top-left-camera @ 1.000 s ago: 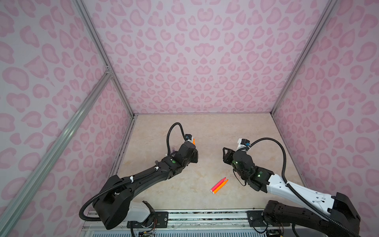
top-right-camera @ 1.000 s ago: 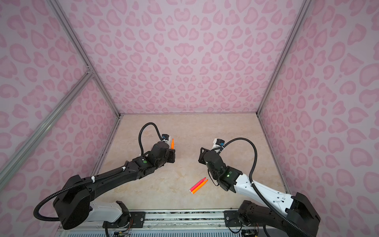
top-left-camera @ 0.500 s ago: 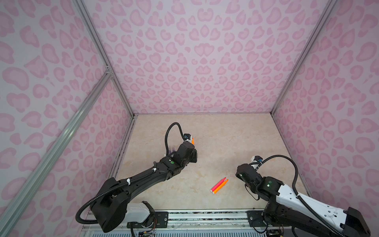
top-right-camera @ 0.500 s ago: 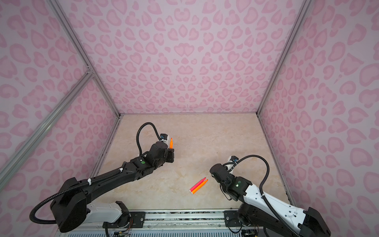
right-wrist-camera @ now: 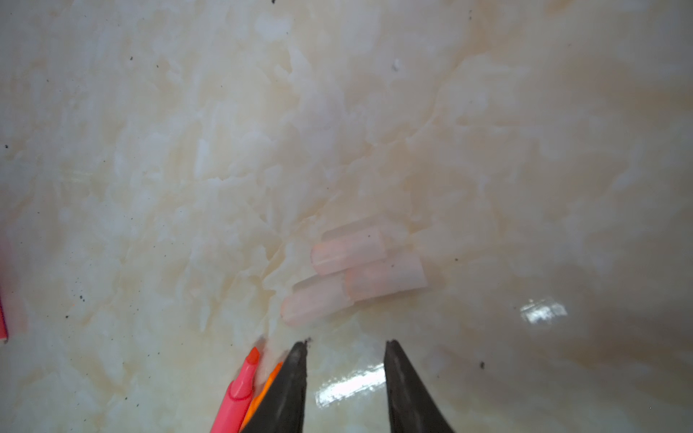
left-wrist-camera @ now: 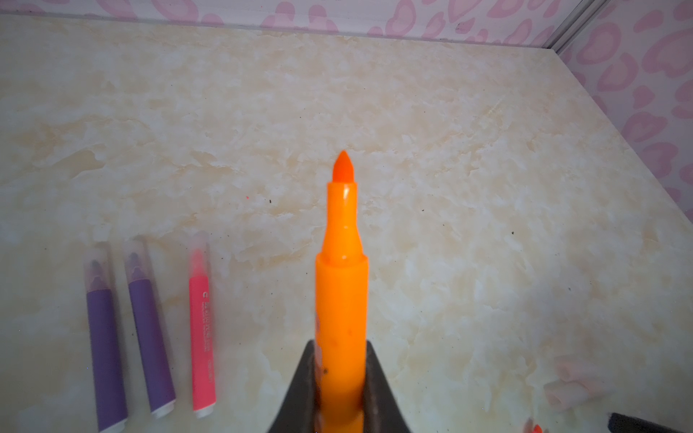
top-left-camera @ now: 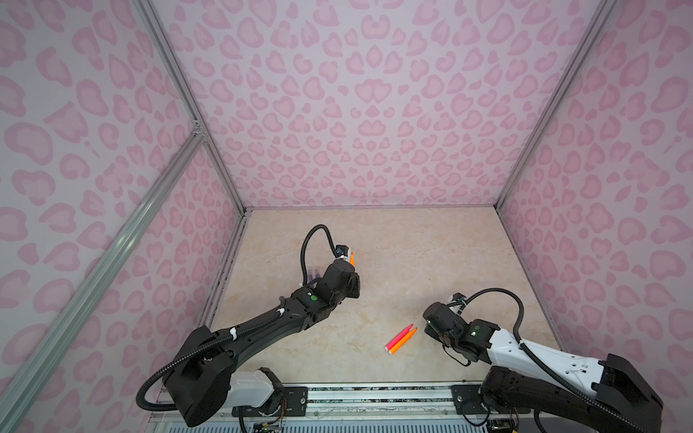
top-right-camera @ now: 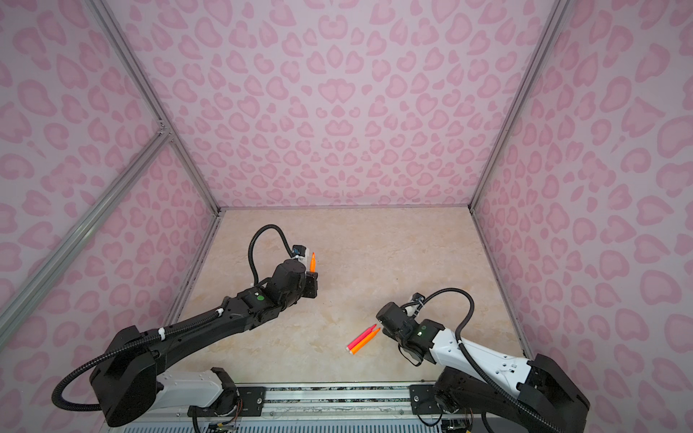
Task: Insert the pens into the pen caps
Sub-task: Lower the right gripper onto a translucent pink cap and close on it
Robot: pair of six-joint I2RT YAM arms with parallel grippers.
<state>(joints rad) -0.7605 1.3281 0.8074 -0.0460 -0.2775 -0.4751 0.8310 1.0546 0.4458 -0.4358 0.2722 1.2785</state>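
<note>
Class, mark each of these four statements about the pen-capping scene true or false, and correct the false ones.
1. The left gripper is shut on an uncapped orange pen. True.
2. The right gripper holds a clear cap. False: it is open and empty; three loose caps lie on the table ahead of it.
3. Both purple pens wear caps. True.
4. The pink pen and second orange pen lying beside the right gripper are capped. False: their tips are bare.
</note>
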